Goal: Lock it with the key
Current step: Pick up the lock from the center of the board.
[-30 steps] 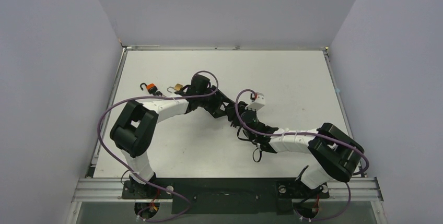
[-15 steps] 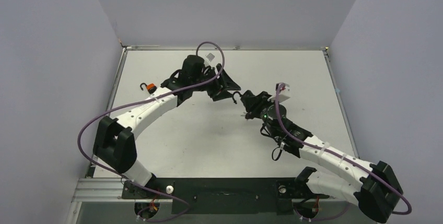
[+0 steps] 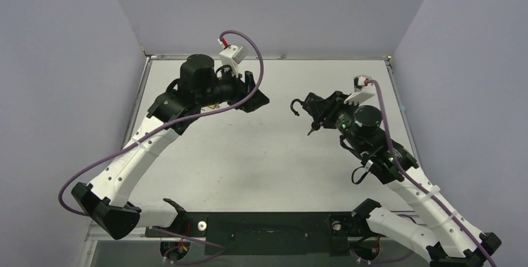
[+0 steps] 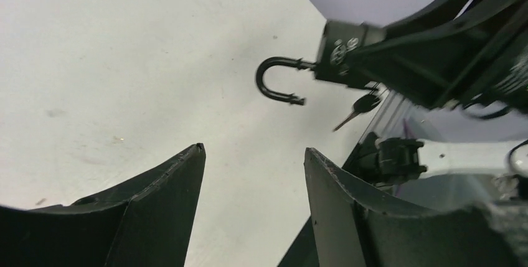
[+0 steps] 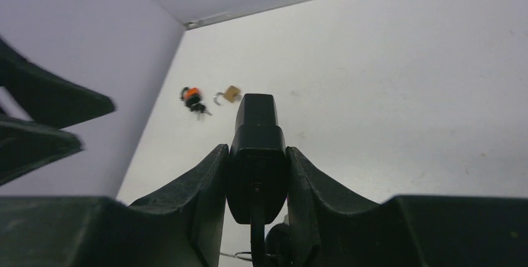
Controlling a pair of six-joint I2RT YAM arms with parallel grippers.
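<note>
We have swung both arms apart, leaving the right gripper [image 3: 319, 110] clamped on the raised black metal padlock [image 4: 341, 55], its U-shaped shackle [image 4: 273, 81] open and small dark key [image 4: 357, 110] dangling beneath, and the left gripper [image 4: 254, 155] spread and empty, so locking is not yet done.

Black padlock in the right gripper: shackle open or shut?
Open. Left wrist view: one leg of the shackle ends free of the black padlock; only the other enters it.
</note>
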